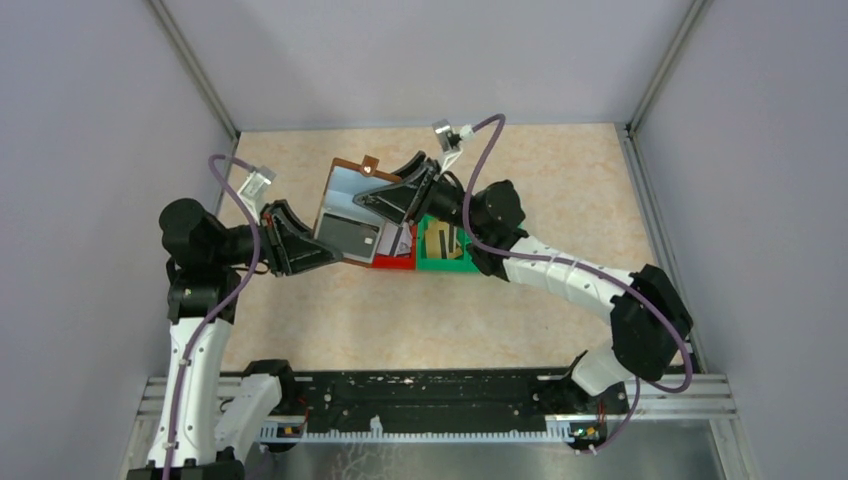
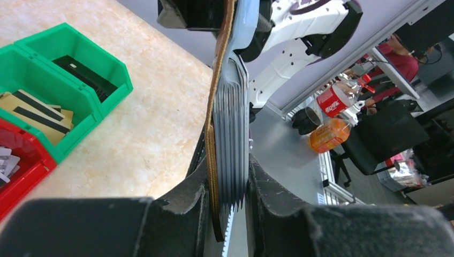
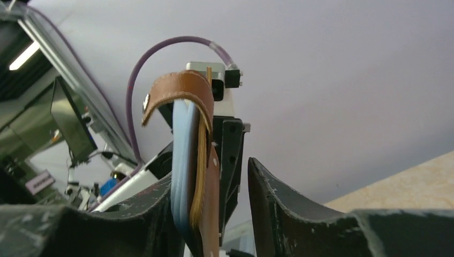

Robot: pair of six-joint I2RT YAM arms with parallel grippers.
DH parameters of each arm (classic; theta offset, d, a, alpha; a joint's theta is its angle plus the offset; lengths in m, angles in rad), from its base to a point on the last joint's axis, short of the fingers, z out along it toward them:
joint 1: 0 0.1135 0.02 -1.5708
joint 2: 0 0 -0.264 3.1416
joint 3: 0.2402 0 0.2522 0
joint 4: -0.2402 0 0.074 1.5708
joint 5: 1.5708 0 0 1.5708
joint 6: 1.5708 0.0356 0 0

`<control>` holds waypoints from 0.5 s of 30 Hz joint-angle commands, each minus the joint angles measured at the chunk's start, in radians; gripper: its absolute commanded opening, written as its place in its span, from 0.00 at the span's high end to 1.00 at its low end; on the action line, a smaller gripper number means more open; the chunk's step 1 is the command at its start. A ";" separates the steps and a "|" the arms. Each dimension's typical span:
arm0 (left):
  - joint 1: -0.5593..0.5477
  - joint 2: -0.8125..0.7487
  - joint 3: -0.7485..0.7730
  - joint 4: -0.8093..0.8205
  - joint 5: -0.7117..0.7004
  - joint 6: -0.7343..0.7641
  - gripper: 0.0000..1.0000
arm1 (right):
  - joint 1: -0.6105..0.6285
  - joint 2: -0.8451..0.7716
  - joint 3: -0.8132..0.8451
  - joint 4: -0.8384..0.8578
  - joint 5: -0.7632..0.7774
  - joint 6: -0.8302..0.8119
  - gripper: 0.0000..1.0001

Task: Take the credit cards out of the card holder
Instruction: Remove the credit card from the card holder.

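Observation:
The brown card holder [image 1: 350, 190] hangs open above the table, pale blue inside, and a dark grey card [image 1: 350, 236] shows in its lower pocket. My left gripper [image 1: 305, 247] is shut on its lower left edge. In the left wrist view the fingers [image 2: 195, 187] pinch the brown cover and the stacked pockets of the card holder [image 2: 230, 118]. My right gripper [image 1: 395, 200] is open at the right edge. There the card holder [image 3: 195, 139] leans on one finger [image 3: 155, 203], with a gap to the other. Gold credit cards [image 2: 37, 110] with dark stripes lie in the green bin [image 2: 115, 91].
A red bin [image 1: 395, 262] with whitish cards [image 2: 5, 160] sits beside the green bin [image 1: 447, 264], both to the right of the held holder. Grey walls close in the table on the left, the back and the right. A black rail [image 1: 430, 400] runs along the near edge.

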 commanded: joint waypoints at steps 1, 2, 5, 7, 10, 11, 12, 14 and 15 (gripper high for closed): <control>0.001 -0.001 0.048 -0.126 0.057 0.207 1.00 | -0.022 -0.037 0.134 -0.189 -0.244 -0.078 0.60; 0.000 0.003 0.062 -0.167 0.062 0.255 1.00 | -0.025 -0.034 0.159 -0.231 -0.277 -0.091 0.62; 0.001 0.014 0.108 -0.304 0.073 0.407 1.00 | -0.039 -0.024 0.207 -0.314 -0.343 -0.109 0.71; 0.001 0.023 0.133 -0.390 0.076 0.500 1.00 | -0.047 -0.022 0.224 -0.342 -0.386 -0.112 0.78; 0.001 0.036 0.157 -0.465 0.083 0.575 1.00 | -0.055 -0.019 0.258 -0.417 -0.452 -0.128 0.85; 0.001 0.039 0.164 -0.482 0.083 0.597 1.00 | -0.057 -0.019 0.269 -0.445 -0.476 -0.137 0.85; 0.001 0.042 0.171 -0.500 0.077 0.622 1.00 | -0.060 -0.019 0.278 -0.468 -0.503 -0.146 0.86; 0.001 0.044 0.179 -0.525 0.065 0.656 1.00 | -0.064 -0.024 0.298 -0.522 -0.540 -0.176 0.86; 0.001 0.046 0.180 -0.527 0.062 0.659 1.00 | -0.064 -0.026 0.308 -0.559 -0.542 -0.197 0.86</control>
